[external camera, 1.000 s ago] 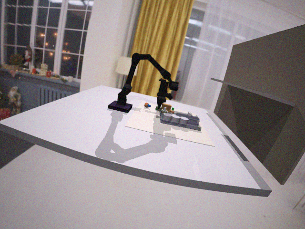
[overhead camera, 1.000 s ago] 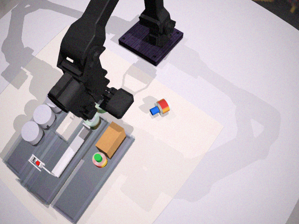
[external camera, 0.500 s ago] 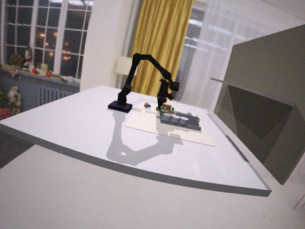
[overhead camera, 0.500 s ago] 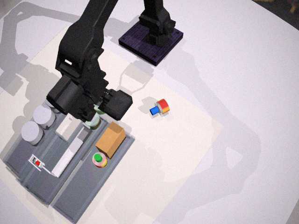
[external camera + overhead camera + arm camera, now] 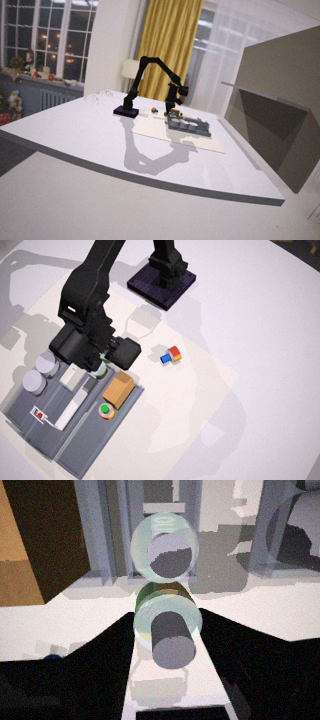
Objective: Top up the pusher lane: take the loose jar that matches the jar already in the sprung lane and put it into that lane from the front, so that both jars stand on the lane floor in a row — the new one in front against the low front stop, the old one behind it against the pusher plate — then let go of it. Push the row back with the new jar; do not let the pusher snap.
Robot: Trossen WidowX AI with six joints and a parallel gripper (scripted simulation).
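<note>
My gripper (image 5: 165,615) (image 5: 167,113) is shut on a pale green glass jar (image 5: 142,617) with a dark grey cap. It holds this jar upright, just outside the front end of the middle lane; the arm mostly hides it in the top view. The matching jar (image 5: 141,542) (image 5: 100,373) stands inside the sprung lane at its front end, with a gap to the held jar. The white pusher plate (image 5: 164,507) is right behind the lane jar. The long white pusher block (image 5: 69,414) lies farther back. The held jar's base and its height above the mat are unclear.
An orange box (image 5: 117,389) (image 5: 12,545) and a green-capped bottle (image 5: 107,413) stand in the lane beside it. Pale cylinders (image 5: 34,382) (image 5: 305,530) fill part of the other side lane. A red-orange jar (image 5: 174,353) with a blue cap lies on the mat.
</note>
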